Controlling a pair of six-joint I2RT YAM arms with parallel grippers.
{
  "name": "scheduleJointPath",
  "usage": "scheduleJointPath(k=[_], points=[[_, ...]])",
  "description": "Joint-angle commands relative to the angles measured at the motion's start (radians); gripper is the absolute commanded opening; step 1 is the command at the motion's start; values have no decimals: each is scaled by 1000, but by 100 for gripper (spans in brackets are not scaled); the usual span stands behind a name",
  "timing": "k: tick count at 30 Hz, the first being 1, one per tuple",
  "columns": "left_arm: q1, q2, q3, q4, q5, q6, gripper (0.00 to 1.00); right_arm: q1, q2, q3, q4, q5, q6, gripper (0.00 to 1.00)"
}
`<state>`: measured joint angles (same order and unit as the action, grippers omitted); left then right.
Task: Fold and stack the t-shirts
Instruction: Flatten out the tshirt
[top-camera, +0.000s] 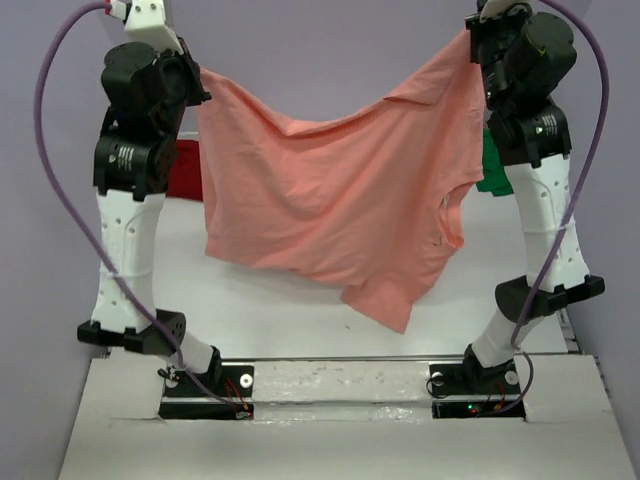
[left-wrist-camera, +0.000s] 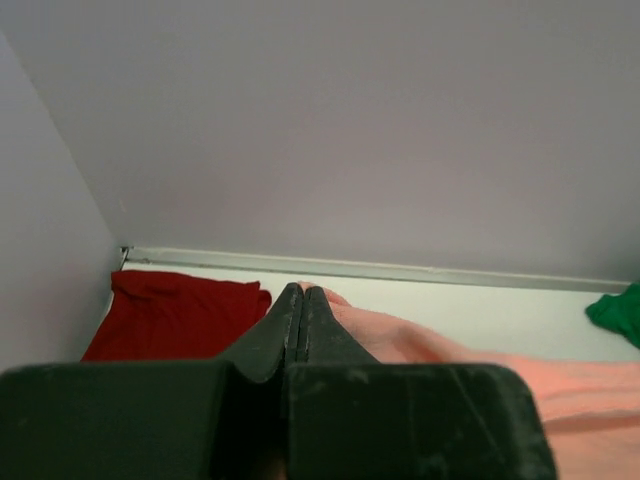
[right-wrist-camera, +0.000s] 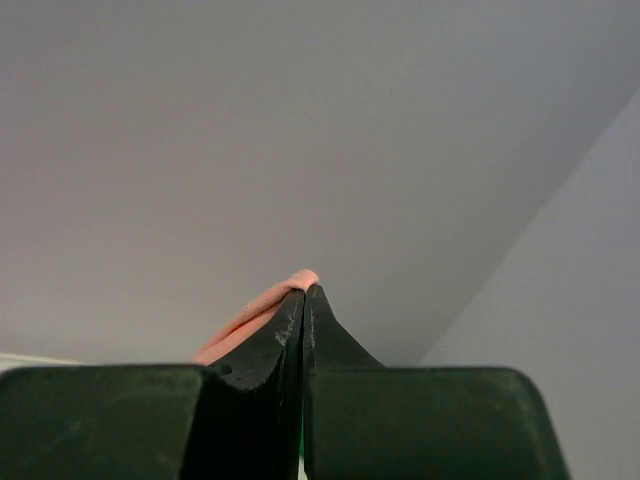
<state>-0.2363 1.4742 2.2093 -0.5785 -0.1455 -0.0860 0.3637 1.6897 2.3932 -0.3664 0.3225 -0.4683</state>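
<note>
The salmon-pink t-shirt (top-camera: 340, 200) hangs spread in the air between both arms, its lower edge sagging down over the table. My left gripper (top-camera: 198, 80) is shut on its upper left corner; in the left wrist view (left-wrist-camera: 302, 290) the pink cloth (left-wrist-camera: 440, 350) trails to the right of the closed jaws. My right gripper (top-camera: 476, 45) is shut on the upper right corner; pink cloth (right-wrist-camera: 255, 315) pokes out at the tips (right-wrist-camera: 303, 292). The dark red t-shirt (top-camera: 186, 168) lies at the back left, also in the left wrist view (left-wrist-camera: 180, 315). The bright green t-shirt (top-camera: 493, 165) lies at the back right behind the right arm.
The white table (top-camera: 300, 320) lies below the hanging shirt. Grey walls close the back and both sides. The arm bases (top-camera: 210, 385) sit at the near edge.
</note>
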Motion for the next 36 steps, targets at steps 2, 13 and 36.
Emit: scheduleJointPath(k=[2, 13, 36], points=[[129, 96, 96, 46, 128, 9, 0, -175, -48, 14, -20, -135, 103, 0], [229, 86, 75, 55, 236, -23, 0, -193, -165, -45, -16, -105, 59, 0], [-37, -304, -125, -36, -3, 3, 0, 669, -475, -308, 570, 598, -780, 0]])
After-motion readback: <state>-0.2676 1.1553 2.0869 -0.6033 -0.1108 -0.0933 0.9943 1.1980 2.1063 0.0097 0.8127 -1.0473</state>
